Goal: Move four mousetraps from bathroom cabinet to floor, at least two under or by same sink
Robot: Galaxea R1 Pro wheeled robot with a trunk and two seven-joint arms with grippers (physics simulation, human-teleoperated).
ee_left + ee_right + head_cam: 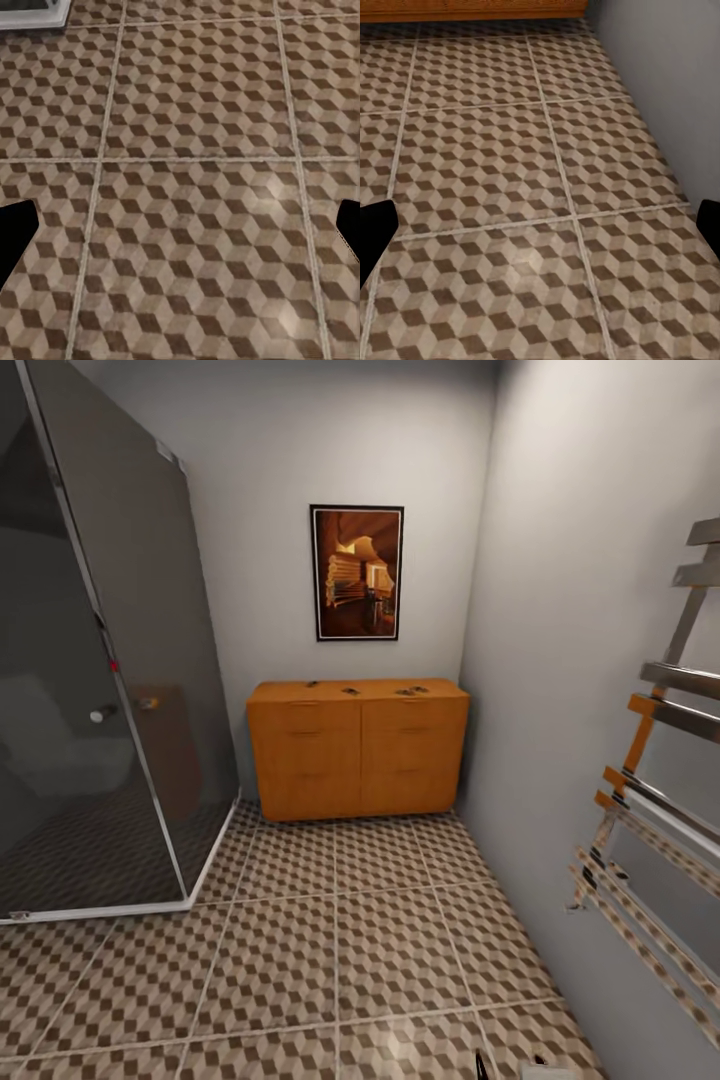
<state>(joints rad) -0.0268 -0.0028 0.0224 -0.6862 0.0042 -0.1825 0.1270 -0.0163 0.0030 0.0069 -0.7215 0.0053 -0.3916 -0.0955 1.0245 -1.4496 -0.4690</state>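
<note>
A: Counting four small flat tan mousetraps point(351, 690) with dark metal bits, sitting apart along the flat top of one low orange-brown wooden cabinet point(357, 755).

B: Both grippers hanging wide open over cube-patterned brown-and-beige floor tiles point(330, 950).

1. The left gripper point(180, 225) has its two dark fingers spread wide, one at each side edge of the left wrist view; nothing is between them.
2. The right gripper point(540, 232) is also spread wide and holds nothing.
</note>
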